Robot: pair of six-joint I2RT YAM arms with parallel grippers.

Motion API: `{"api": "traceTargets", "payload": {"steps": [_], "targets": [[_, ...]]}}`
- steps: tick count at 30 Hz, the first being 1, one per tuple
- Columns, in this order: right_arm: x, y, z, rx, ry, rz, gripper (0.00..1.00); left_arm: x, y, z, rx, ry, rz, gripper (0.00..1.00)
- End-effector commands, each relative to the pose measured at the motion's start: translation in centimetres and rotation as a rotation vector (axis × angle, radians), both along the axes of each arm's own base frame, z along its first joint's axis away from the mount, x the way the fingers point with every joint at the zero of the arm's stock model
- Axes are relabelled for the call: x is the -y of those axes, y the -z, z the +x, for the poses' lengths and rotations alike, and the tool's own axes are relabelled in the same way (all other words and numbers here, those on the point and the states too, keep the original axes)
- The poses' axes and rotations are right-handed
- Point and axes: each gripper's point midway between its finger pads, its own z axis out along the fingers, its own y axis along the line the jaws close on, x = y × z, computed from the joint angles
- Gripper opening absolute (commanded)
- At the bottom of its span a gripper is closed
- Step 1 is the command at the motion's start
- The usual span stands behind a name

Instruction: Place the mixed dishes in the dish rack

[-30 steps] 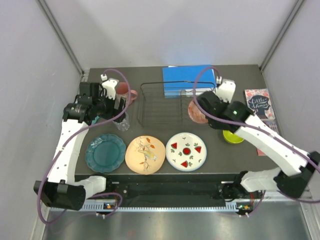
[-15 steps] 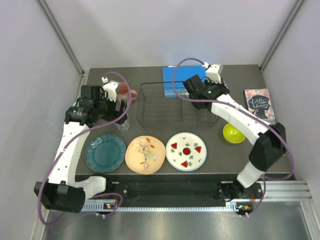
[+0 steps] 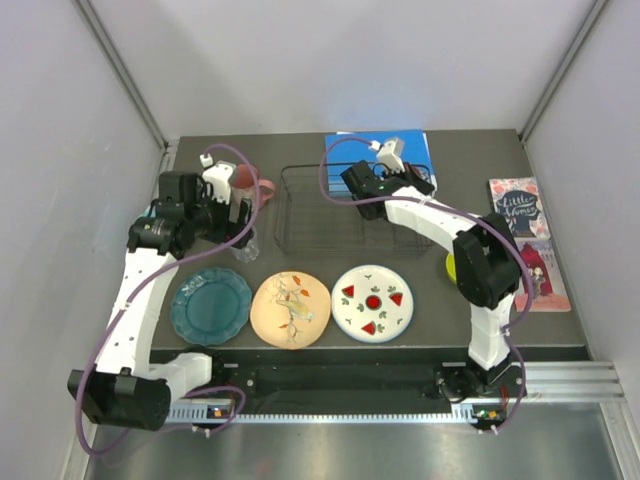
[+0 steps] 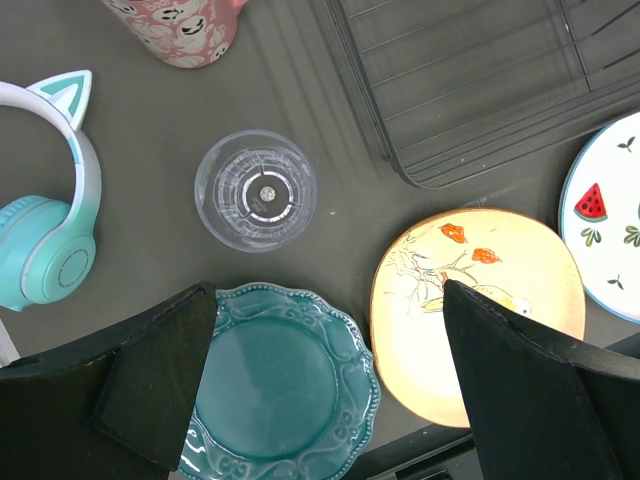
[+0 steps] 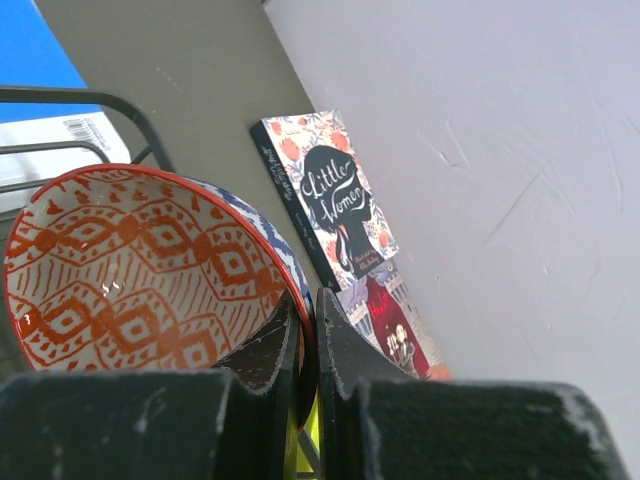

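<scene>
My right gripper (image 5: 305, 300) is shut on the rim of an orange-patterned bowl (image 5: 130, 280). From above, this gripper (image 3: 352, 183) hangs over the back of the black wire dish rack (image 3: 320, 215). My left gripper (image 4: 327, 290) is open and empty above the clear cup (image 4: 256, 190), left of the rack (image 4: 480, 80). The teal plate (image 3: 210, 306), peach plate (image 3: 291, 309) and watermelon plate (image 3: 372, 301) lie in a row at the front. The pink mug (image 3: 245, 180) stands behind the left gripper (image 3: 235, 215). The right arm partly hides the yellow-green bowl (image 3: 452, 268).
A blue book (image 3: 375, 150) lies behind the rack. A "Little Women" book (image 3: 515, 205) and another book lie at the right edge by the wall. Teal cat-ear headphones (image 4: 45, 220) rest left of the cup.
The right arm has swung the orange bowl from the rack's right side to over its back part. The left arm has barely moved.
</scene>
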Motion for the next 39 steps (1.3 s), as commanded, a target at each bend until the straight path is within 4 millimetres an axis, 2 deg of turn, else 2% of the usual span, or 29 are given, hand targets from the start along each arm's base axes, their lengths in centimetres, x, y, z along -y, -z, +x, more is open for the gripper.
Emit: {"api": "traceTargets", "payload": {"steps": [1, 5, 13, 22, 23, 24, 26, 27, 30, 31, 33, 34, 36, 38, 39], "targets": [[-1.0, -2.9, 1.1, 0.098, 0.005, 0.034, 0.0, -0.2, -1.4, 0.7, 0.068, -0.019, -0.02, 0.99], [-1.7, -2.0, 1.9, 0.087, -0.019, 0.03, 0.0, -0.5, -1.8, 0.9, 0.071, -0.047, -0.045, 0.99], [-2.8, 1.4, 3.4, 0.013, -0.032, -0.024, 0.0, -0.7, -3.2, 0.8, 0.094, -0.058, -0.057, 0.99], [-3.4, 3.6, 2.6, -0.031, -0.05, -0.029, 0.0, -1.0, -3.3, 0.9, 0.101, -0.06, -0.052, 0.99], [-3.4, 3.7, 2.4, -0.054, -0.055, -0.039, 0.04, -1.0, -3.3, 0.9, 0.099, -0.062, -0.057, 0.99], [-3.4, 4.0, 2.3, -0.061, -0.055, -0.04, 0.28, -1.0, -3.3, 1.0, 0.103, -0.062, -0.055, 0.99], [-3.6, 4.2, 2.0, -0.069, -0.055, -0.039, 0.51, -1.0, -3.3, 1.0, 0.101, -0.061, -0.056, 0.99], [-3.5, 4.4, 1.9, -0.073, -0.051, -0.041, 0.72, -1.0, -3.4, 1.1, 0.104, -0.062, -0.055, 0.99], [-3.1, 3.5, 1.1, -0.056, -0.033, -0.019, 0.88, -1.1, -3.4, 1.0, 0.108, -0.064, -0.048, 0.99], [-3.2, 3.0, 1.1, -0.008, -0.024, 0.027, 0.92, -1.1, -3.4, 0.9, 0.107, -0.062, -0.048, 0.99], [-2.2, 1.5, 0.0, -0.014, -0.005, 0.028, 0.98, -1.1, -3.4, 0.9, 0.109, -0.056, -0.049, 0.99], [-2.2, 0.6, -0.2, 0.042, 0.005, 0.079, 1.0, -1.0, -3.4, 0.8, 0.111, -0.054, -0.049, 0.99], [-1.0, -1.5, -1.8, 0.042, 0.019, 0.099, 1.0, -1.1, -3.3, 0.9, 0.108, -0.055, -0.047, 0.99], [-0.2, -2.5, -3.2, 0.064, 0.034, 0.164, 1.0, -1.1, -3.3, 1.0, 0.11, -0.056, -0.049, 0.99], [0.3, -3.2, -4.2, 0.075, 0.037, 0.249, 1.0, -1.1, -3.4, 1.0, 0.11, -0.059, -0.048, 0.99]]}}
